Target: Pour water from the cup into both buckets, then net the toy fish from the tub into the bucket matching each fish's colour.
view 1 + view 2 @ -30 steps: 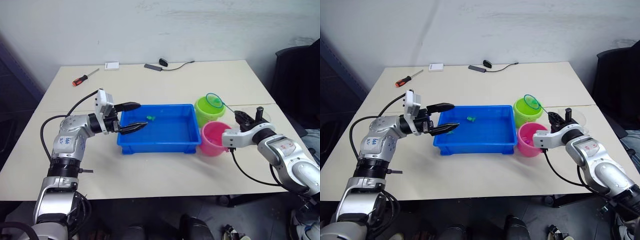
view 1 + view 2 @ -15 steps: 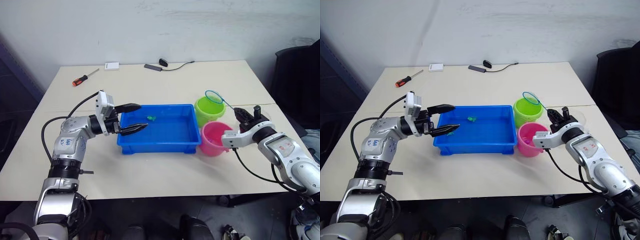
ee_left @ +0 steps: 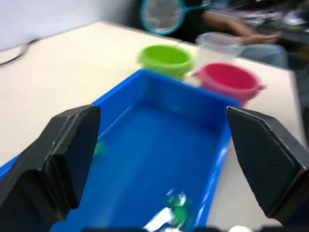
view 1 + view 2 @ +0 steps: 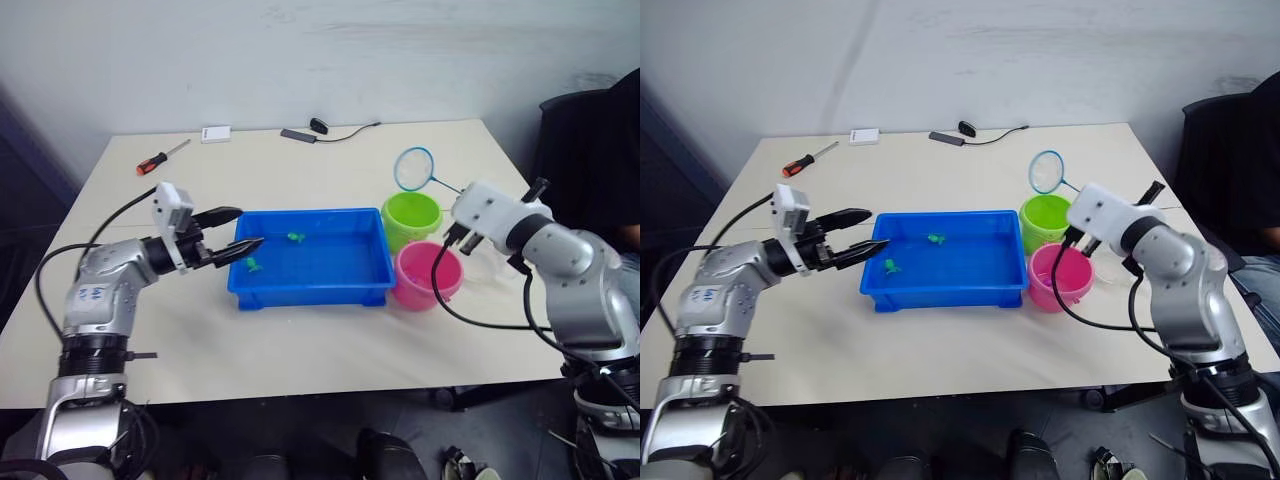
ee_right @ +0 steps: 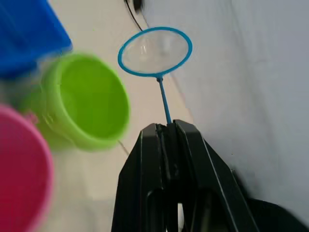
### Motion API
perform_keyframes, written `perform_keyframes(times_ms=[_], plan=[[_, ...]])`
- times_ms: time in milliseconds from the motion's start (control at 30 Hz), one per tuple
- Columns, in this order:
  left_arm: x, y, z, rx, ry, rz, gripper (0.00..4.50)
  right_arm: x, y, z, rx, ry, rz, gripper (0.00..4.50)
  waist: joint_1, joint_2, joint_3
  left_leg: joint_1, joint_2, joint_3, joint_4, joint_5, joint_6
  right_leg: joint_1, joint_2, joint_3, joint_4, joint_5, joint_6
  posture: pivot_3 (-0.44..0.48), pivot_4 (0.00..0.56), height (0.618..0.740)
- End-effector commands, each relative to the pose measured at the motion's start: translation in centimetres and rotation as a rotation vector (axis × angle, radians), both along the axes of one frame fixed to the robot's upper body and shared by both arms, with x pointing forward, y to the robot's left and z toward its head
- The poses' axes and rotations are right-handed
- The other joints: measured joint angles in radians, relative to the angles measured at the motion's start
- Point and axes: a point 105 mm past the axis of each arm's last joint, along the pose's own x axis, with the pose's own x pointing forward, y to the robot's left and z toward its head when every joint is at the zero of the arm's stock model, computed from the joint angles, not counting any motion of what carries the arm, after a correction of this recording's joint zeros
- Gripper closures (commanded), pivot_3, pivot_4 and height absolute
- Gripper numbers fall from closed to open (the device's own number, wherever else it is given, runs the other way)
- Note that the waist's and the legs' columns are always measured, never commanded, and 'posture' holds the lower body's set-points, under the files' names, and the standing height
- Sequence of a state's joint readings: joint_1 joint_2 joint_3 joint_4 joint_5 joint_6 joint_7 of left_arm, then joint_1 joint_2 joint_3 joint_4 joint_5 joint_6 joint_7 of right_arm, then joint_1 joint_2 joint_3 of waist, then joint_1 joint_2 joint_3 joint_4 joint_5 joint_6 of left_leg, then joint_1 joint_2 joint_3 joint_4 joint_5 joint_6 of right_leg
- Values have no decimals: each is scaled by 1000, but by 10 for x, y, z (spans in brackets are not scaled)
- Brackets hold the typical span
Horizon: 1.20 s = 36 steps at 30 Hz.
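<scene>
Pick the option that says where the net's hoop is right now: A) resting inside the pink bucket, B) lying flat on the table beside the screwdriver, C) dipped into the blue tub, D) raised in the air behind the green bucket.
D: the right gripper is shut on the net, whose hoop stands in the air beyond the green bucket, clear of the tub and the pink bucket.

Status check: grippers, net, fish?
Right gripper shut on net, raised behind green bucket. Left gripper open over tub. Two green fish in tub.
</scene>
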State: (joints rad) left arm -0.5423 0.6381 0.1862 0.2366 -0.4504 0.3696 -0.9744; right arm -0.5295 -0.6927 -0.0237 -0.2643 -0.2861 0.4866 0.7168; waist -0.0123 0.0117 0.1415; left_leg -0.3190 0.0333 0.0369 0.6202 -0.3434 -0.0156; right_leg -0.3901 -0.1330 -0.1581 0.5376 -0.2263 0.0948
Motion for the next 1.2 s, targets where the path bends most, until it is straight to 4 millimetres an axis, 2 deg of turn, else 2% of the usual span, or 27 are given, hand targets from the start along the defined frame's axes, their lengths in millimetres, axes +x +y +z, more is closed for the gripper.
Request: perform_keyframes(times_ms=[33,167,400,533,800,1067,1200], plan=[[-4,19,9,20,13,100,18,-11,24,6,160,113,139,4500,10,0,-1,1,0,-1,0,0,0,-1,0,0,1,0,-1,0,150,740],[-11,32,5,39,87,168,18,-22,49,-11,177,274,244,4500,21,0,0,0,-1,-2,1,0,0,-3,-2,-1,1,0,-1,0,150,740],[-30,32,0,33,161,152,18,-31,67,-36,155,441,274,4500,22,0,-1,0,-2,-1,1,-1,1,-3,-2,-1,0,0,-1,0,150,740],[-39,30,-1,42,163,129,18,-31,71,-44,96,458,289,4500,19,0,-1,0,-2,-1,1,-1,0,-3,-2,-1,0,0,-2,0,150,740],[-54,28,-11,86,148,90,18,-22,80,-75,-127,454,343,4500,10,0,-1,0,-2,0,0,-1,-1,-3,-2,-1,-3,-1,-3,0,150,740],[-59,28,-9,81,132,90,18,-15,95,-91,-200,433,404,4500,10,0,-1,0,-1,0,0,1,-5,-3,-1,-1,-2,-1,-2,0,150,740],[-60,27,-8,80,124,90,18,-21,109,-97,-206,448,482,4500,11,0,-1,1,-1,0,0,1,-5,-3,-1,-1,-2,-1,-3,0,150,740]])
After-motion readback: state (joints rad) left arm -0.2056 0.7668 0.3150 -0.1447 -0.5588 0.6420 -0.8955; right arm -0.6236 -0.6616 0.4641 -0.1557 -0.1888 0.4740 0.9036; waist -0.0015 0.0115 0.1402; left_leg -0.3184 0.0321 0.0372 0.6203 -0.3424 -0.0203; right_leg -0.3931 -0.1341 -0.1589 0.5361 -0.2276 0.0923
